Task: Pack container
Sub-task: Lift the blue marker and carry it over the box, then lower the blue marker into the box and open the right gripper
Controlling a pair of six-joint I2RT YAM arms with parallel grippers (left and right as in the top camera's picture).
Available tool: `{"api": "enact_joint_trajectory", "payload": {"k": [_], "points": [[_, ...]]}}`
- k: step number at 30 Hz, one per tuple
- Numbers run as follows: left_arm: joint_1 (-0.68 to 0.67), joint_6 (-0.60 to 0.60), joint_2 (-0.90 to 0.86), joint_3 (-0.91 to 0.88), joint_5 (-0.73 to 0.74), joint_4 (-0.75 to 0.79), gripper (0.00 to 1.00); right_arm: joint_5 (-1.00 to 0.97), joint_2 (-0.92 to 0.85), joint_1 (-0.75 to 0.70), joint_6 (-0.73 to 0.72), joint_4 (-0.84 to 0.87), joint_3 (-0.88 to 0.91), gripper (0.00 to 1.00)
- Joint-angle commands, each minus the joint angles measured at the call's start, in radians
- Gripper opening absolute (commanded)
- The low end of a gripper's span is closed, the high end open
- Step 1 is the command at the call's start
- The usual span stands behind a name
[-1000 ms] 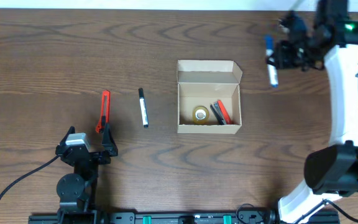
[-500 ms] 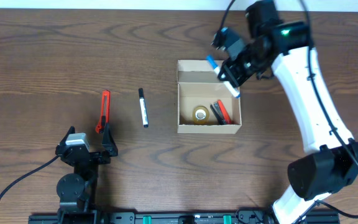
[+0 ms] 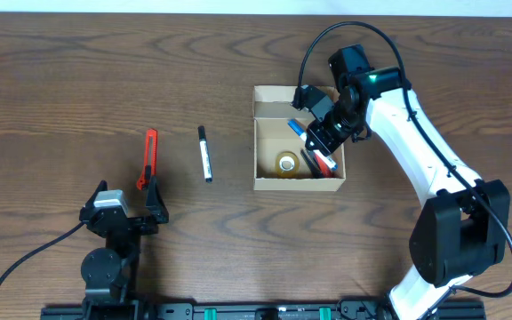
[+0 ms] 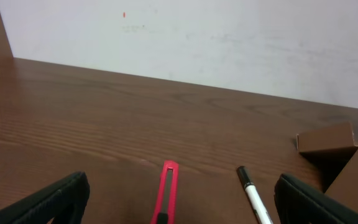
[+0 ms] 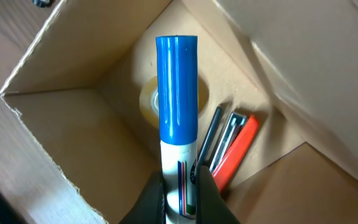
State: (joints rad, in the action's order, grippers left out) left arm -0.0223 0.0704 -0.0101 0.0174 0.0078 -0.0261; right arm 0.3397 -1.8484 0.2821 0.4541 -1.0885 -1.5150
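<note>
Closely, right fingers [image 5: 149, 202] pinching blue marker [image 5: 177, 93], overhead, over container [image 3: 299, 185].

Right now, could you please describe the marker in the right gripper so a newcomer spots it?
Find the open tan cardboard box mid-table; the right gripper hangs over its right side. The marker it grips has a white barrel and blue cap, the only blue thing near the tape roll and the red and black items inside.

One container [image 3: 278, 110], and in it one tape roll [image 3: 286, 163], one dark pen [image 5: 209, 140] and one slim red item [image 5: 238, 149]. Two markers: one blue-capped marker [image 5: 177, 87], and one black-capped marker [image 3: 204, 153] at the container's nine o'clock. One red cutter [image 3: 149, 151], also at nine o'clock.
</note>
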Motion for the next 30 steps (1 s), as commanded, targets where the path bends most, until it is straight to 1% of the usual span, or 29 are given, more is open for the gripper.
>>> {"api": "enact_joint_trajectory", "payload": {"k": [1,5,16,30], "points": [[0.004,-0.011,0.005,-0.013,-0.011,-0.051,0.96,0.005,-0.003,0.008,0.011,0.013,0.006,0.01],[0.004,-0.011,0.005,-0.013,-0.011,-0.051,0.95,0.009,-0.003,0.008,0.01,0.035,0.016,0.01],[0.004,-0.011,0.005,-0.013,-0.011,-0.051,0.95,0.034,-0.003,0.008,-0.01,0.122,0.137,0.01],[0.004,-0.011,0.005,-0.013,-0.011,-0.051,0.95,0.034,-0.005,0.008,-0.016,0.144,0.152,0.01]]}}
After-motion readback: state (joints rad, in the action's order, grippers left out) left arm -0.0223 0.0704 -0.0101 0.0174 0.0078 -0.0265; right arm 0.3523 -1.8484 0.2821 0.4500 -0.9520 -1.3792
